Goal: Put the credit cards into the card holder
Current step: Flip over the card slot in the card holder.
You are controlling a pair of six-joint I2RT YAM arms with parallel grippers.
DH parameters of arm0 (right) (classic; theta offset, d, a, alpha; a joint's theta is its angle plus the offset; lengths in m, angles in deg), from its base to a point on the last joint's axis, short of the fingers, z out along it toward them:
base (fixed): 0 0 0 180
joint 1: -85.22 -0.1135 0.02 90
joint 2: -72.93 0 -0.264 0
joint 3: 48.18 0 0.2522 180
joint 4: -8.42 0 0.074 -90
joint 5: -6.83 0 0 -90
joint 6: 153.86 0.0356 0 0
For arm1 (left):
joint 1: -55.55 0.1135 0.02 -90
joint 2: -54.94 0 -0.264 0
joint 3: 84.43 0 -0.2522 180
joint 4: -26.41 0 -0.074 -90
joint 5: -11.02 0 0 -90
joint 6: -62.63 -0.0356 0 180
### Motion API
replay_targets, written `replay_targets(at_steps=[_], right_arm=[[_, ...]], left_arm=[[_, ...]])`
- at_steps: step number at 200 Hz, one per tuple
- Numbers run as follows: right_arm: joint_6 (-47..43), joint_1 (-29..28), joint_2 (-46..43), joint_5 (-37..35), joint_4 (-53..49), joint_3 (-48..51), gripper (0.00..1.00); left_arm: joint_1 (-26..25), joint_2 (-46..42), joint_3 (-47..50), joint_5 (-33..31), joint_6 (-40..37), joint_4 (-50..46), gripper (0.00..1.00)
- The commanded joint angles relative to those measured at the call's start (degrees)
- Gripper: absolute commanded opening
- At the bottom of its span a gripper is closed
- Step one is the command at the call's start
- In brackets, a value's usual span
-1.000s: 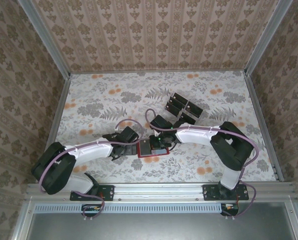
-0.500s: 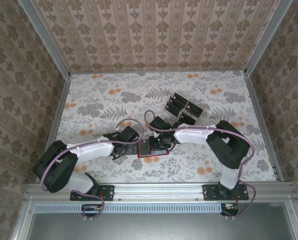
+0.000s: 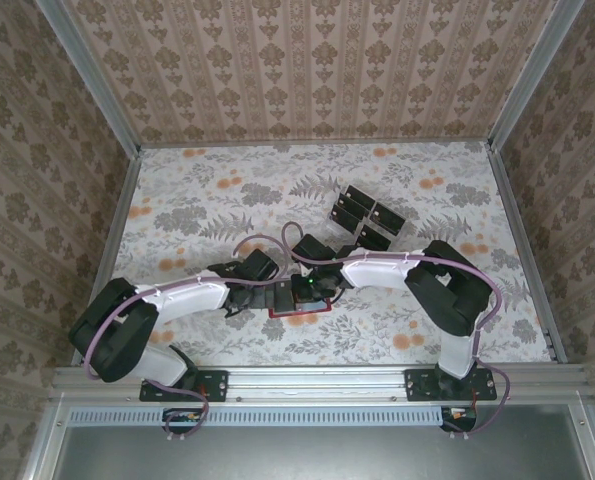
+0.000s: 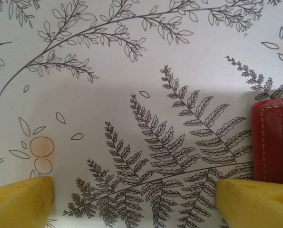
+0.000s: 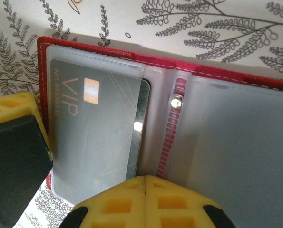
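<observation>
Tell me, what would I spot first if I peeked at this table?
The open red wallet at the near middle of the table, with a dark VIP card tucked in a clear pocket, just by the shut right claw. Next, the bunch of black cards lying farther back, a bit right of centre.

Rear overhead view; close wrist views, right on card holder, left mostly on tablecloth

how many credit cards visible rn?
6. One card sits in the left clear sleeve of the card holder, VIP face up. About five more cards sit clustered farther back on the table; overlap may hide another.
</observation>
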Motion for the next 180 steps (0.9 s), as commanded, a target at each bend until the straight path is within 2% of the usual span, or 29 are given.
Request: replay_targets(at_steps=[1,64,132,146,180], right_arm=[[1.39,-0.95,1.97,1.21,0.59,-1.48,0.0],[0.91,-1.14,1.21,0.56,-0.91,-2.25,0.0],[-3.65,0.22,-3.74,-3.08,-8.1,-5.23,0.01],[-5.24,0.99,-4.17,-3.96,-9.61,-5.95,0.06],[-9.12,2.93,-3.11,-6.74,-13.45,-7.52,0.31]], left_arm=[[1.22,4.39,1.56,1.18,-1.21,5.66,1.0],[1.99,3.42,1.55,0.89,-2.0,4.88,1.0],[9.15,-7.71,0.93,0.36,-5.95,-1.8,1.0],[9.59,-9.28,0.55,0.43,-6.2,-2.81,1.0],[9.26,-11.69,-0.61,2.53,-5.93,-3.39,1.0]])
